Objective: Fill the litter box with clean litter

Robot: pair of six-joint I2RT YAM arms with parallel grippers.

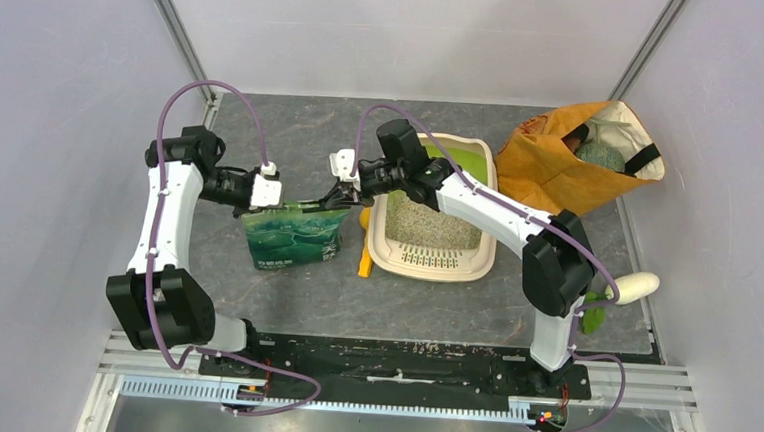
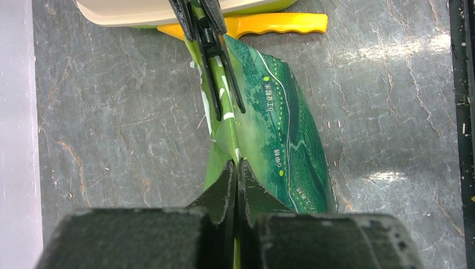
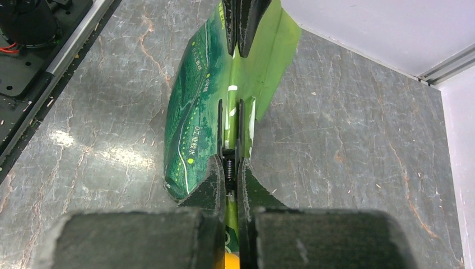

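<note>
Jaws of the left gripper (image 2: 236,171) pinch the green bag (image 2: 280,123) at its top edge. Right gripper (image 3: 231,168) jaws clamp a black clip (image 2: 212,50) on it, beside the litter box (image 1: 430,272).

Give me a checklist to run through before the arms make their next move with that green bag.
1. Left gripper shut on the green bag's top edge: ok.
2. Right gripper shut on the black clip at the bag's top: ok.
3. Bag mouth open for pouring: not ok, the clip lies along it.
4. Litter box beside the bag, some litter in it: ok.
5. Path to the box free: not ok, a yellow scoop lies between bag and box.
6. Bag lifted off the table: cannot tell.
</note>
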